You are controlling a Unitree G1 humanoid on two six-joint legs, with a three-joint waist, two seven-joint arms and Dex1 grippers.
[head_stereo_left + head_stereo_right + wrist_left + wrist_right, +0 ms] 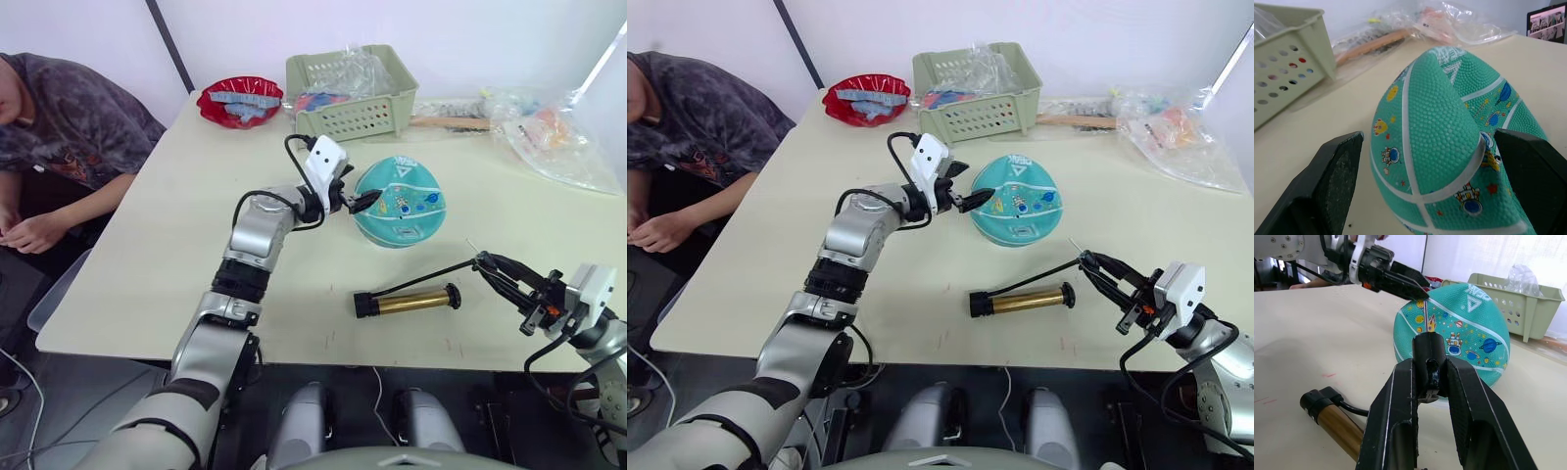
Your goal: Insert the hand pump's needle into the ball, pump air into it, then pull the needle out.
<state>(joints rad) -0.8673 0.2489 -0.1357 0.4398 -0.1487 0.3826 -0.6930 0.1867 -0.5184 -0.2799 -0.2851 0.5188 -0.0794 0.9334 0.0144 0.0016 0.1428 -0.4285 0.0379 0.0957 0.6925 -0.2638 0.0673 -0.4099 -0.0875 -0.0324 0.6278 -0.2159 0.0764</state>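
The teal ball [399,201], dented on top, lies at the middle of the table. My left gripper [361,186] is open at the ball's left side, and its fingers [1337,181] stand wide on either side of the ball [1449,137]. The hand pump [407,301] lies flat on the table in front of the ball. Its black hose runs right to my right gripper [482,260], which is shut on the small black fitting [1427,357]. The thin needle [470,243] sticks out past the fingertips, up and left, a short way from the ball's right side.
A green basket [353,93] and a red bowl [240,101] stand at the table's far edge. Clear plastic bags [549,127] lie at the far right. A person [59,127] sits at the table's left side.
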